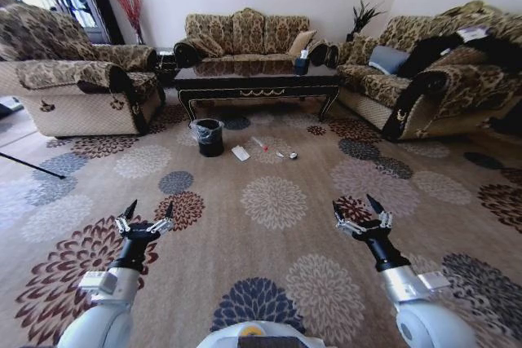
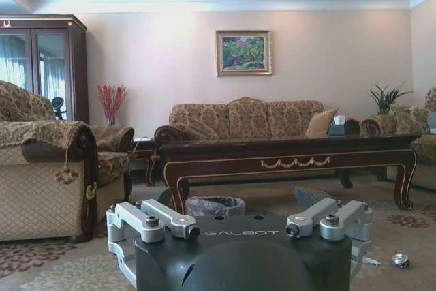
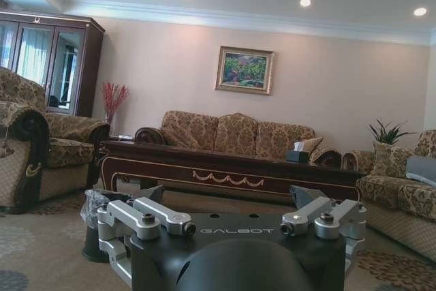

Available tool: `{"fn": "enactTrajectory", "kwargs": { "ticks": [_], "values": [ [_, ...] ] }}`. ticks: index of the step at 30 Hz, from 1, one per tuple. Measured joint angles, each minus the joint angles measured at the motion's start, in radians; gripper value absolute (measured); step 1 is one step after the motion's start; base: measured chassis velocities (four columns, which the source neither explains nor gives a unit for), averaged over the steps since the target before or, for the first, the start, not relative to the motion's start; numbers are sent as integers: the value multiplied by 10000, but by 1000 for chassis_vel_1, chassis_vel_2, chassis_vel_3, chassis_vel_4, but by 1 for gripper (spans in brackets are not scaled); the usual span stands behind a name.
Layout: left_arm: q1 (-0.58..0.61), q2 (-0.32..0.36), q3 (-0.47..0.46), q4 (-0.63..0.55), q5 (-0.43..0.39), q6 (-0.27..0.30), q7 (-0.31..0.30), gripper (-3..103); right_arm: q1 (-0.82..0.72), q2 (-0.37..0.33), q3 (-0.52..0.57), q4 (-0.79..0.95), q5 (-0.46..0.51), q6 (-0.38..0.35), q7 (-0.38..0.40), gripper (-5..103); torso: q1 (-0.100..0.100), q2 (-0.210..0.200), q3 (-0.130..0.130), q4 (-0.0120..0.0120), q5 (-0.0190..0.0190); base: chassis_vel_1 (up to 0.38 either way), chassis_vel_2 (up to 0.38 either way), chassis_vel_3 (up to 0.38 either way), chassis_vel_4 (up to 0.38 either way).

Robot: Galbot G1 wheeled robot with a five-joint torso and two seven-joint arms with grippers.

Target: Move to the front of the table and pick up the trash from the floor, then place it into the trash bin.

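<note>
Several litter pieces sit on the carpet ahead of me, well apart from both arms, just in front of the counter [image 1: 257, 81]. I read the trash [image 1: 241, 152] as a flat white wrapper nearest the trash bin [image 1: 209, 137], then a thin tube with a red tip [image 1: 259, 143] and small pale bits [image 1: 287, 155] trailing off toward the counter's right front leg.

Wrapper's long axis runs roughly away from me, slightly angled. Tube lies diagonal to it.

Left gripper [image 1: 148, 216] hangs low over the carpet on my left with its fingers [image 1: 130, 210] spread and nothing between them. Right gripper [image 1: 357, 210] mirrors it on my right, fingers splayed wide, empty too. Both point straight forward at the counter.

Key relation: the trash is forward and close to my centre line, with the wrapper a touch toward the left side and the bits a touch toward the right. The bin stands just beside the wrapper on its left, near the counter's left front leg. So I judge the left arm slightly nearer the wrapper and bin, and the right arm nearer the bits. The base needs to close the gap first; neither arm reaches from here.
</note>
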Motion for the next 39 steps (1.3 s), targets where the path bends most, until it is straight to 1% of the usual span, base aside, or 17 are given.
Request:
{"fn": "enactTrajectory", "kwargs": {
  "ticks": [5,9,13,22,32,39],
  "values": [
    [181,-156,6,-125,76,-40,12,100,47,-96,-26,-11,66,0,-31,100,3,11,12,-1,1,-104,106,115,-82],
    [385,-248,-27,-144,257,-204,14,100,143,-99,-122,-78,81,17,-82,100,7,20,22,2,1,-151,175,162,-154],
    [488,-281,-87,-216,300,-236,14,100,220,-94,-171,-102,76,35,-145,100,10,26,29,0,-3,-168,171,164,-169],
    [725,-415,-166,-389,401,-302,14,100,378,-173,-225,-146,75,41,-201,100,9,39,35,0,1,-159,131,166,-133],
    [719,-495,-178,-376,429,-356,12,100,438,-119,-296,-284,-48,51,-271,100,9,47,42,0,2,-154,163,161,-160],
    [599,-472,-181,-289,416,-358,12,100,437,-61,-326,-343,-101,77,-279,100,10,51,45,-1,-1,-258,247,245,-241]
  ]
}}
